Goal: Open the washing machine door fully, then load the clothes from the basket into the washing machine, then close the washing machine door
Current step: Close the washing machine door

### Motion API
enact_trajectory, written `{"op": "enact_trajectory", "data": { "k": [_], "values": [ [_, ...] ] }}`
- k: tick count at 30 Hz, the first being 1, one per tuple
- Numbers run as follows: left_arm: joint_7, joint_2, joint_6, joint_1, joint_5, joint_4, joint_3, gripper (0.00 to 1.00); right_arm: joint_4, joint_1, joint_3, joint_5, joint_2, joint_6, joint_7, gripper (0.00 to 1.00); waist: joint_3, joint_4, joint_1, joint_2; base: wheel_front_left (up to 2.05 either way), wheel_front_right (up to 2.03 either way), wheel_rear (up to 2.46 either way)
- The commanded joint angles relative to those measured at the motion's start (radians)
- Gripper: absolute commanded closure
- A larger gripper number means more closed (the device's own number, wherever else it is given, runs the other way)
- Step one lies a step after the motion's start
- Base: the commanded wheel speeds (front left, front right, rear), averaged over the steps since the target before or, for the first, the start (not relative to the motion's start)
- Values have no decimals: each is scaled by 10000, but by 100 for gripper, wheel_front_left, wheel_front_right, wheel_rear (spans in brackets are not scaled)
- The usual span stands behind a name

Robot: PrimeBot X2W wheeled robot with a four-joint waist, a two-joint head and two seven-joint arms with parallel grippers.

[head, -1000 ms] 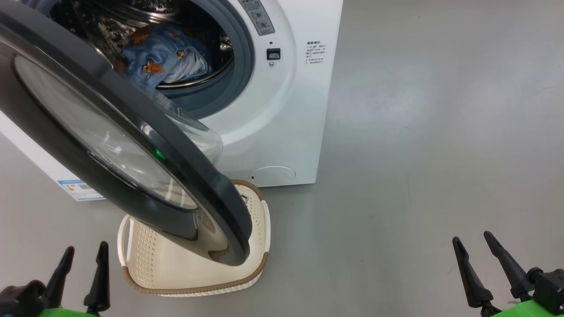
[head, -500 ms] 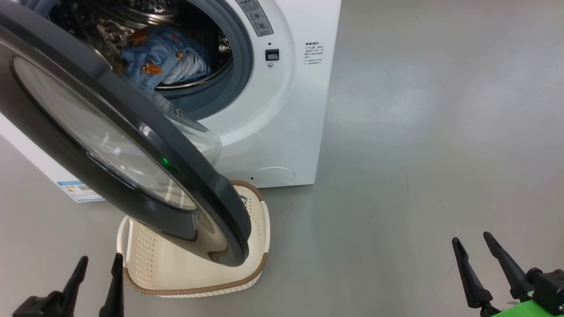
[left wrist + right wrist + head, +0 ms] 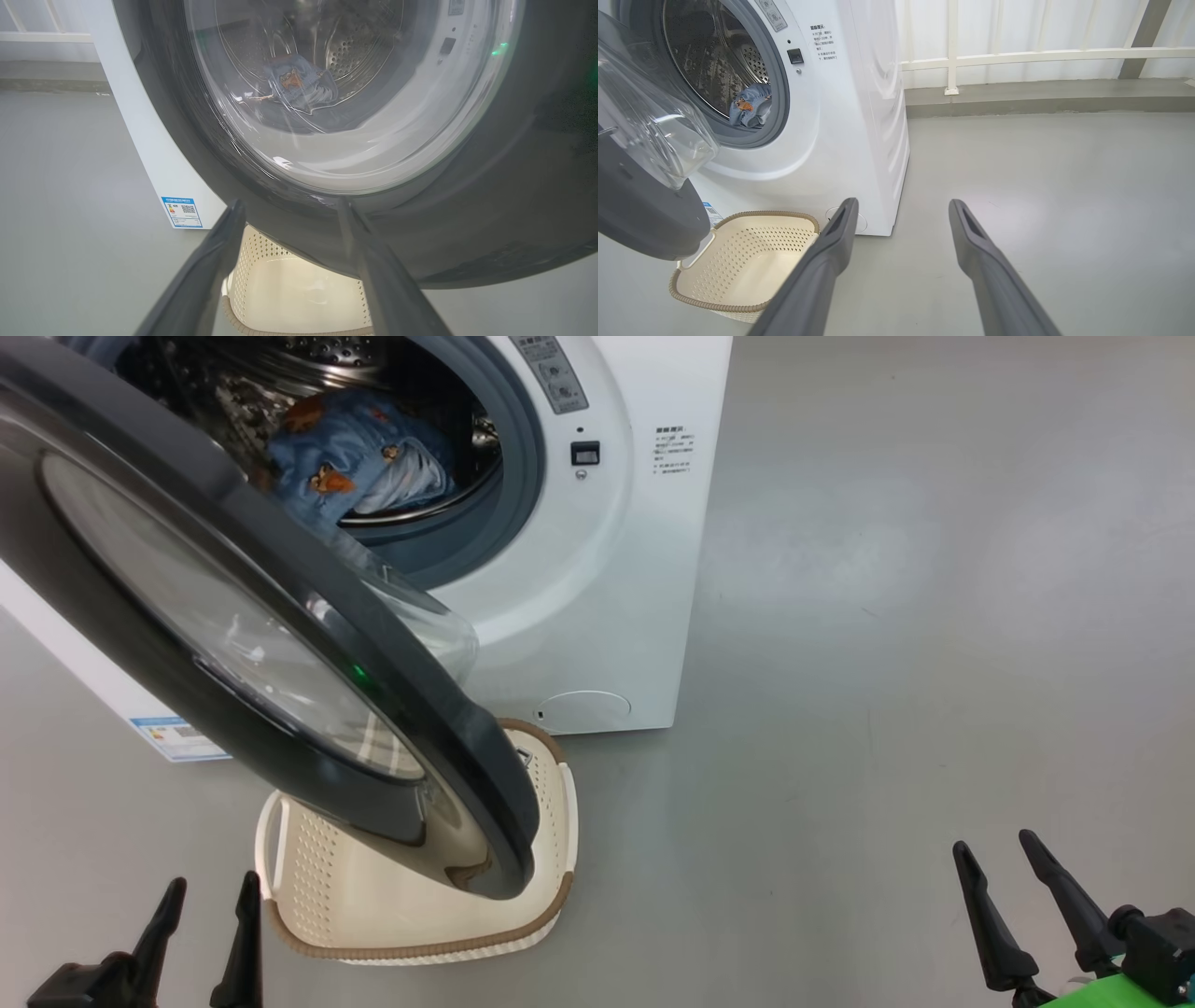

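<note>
1x washer (image 3: pixel 597 597), 1x door (image 3: pixel 215 625), 1x basket (image 3: pixel 420 949), 1x clothes bundle (image 3: pixel 355 448), 2x pincers (image 3: pixel 214 879) (image 3: pixel 993 842)

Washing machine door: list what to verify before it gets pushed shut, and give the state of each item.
1. Clothes inside the washing machine: ok.
2. Basket emptied: ok, its visible inside is bare.
3. No fabric over the gasket: cannot tell, the garment lies close to it.
4. Left gripper open and empty: ok.
5. Right gripper open and empty: ok.
6. Washing machine door clear of the basket on its swing: cannot tell, its lower edge overlaps the basket in the head view.
</note>
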Motion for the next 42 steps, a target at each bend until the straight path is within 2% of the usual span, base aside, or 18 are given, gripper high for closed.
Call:
{"op": "enact_trajectory", "data": {
  "k": [1, 2, 3, 4, 6, 7, 14, 25, 36, 42],
  "values": [
    [-66, 156, -15, -244, 47, -219, 393, 0, -191, -314, 234, 59, -161, 16, -120, 0, -7, 25, 0, 0, 0, 0, 0],
    [-66, 132, -15, -254, 36, -214, 388, 0, -188, -327, 264, 66, -159, 16, -120, 0, -23, 57, 0, 0, 0, 0, 0],
    [-66, 114, -15, -259, 35, -206, 373, 0, -184, -343, 306, 81, -160, 16, -120, 13, -35, 87, 0, 0, 0, 0, 0],
    [-66, 88, -15, -266, 30, -206, 372, 0, -185, -368, 350, 95, -164, 16, -120, 55, -49, 120, 0, 0, 0, 0, 0],
    [-66, 49, -15, -288, 24, -194, 328, 0, -208, -434, 432, 132, -167, 16, -120, 96, -81, 211, 0, 0, 0, 0, 0],
    [-66, 26, -15, -299, 20, -191, 323, 0, -227, -484, 469, 158, -158, 16, -120, 100, -98, 258, 0, 0, 0, 0, 0],
    [-66, -121, -15, -298, 49, -254, 384, 0, -563, -1212, 958, 268, -95, 16, -120, 100, -279, 656, 0, 0, 0, 0, 0],
    [-66, -248, -15, -51, 127, -440, 455, 0, -1704, -3318, 2439, 420, 36, 16, -120, 100, -684, 1347, 0, 0, 0, 0, 0],
    [-66, -308, -15, 5, 141, -665, 400, 0, -2813, -4852, 4130, 570, 443, 16, -120, 100, -794, 2108, 0, 0, 0, 0, 0],
    [-66, -371, -15, 35, 126, -732, 390, 0, -2556, -4993, 5555, 835, 581, 16, -120, 100, -734, 2396, 0, 0, 0, 0, 0]
  ]
}}
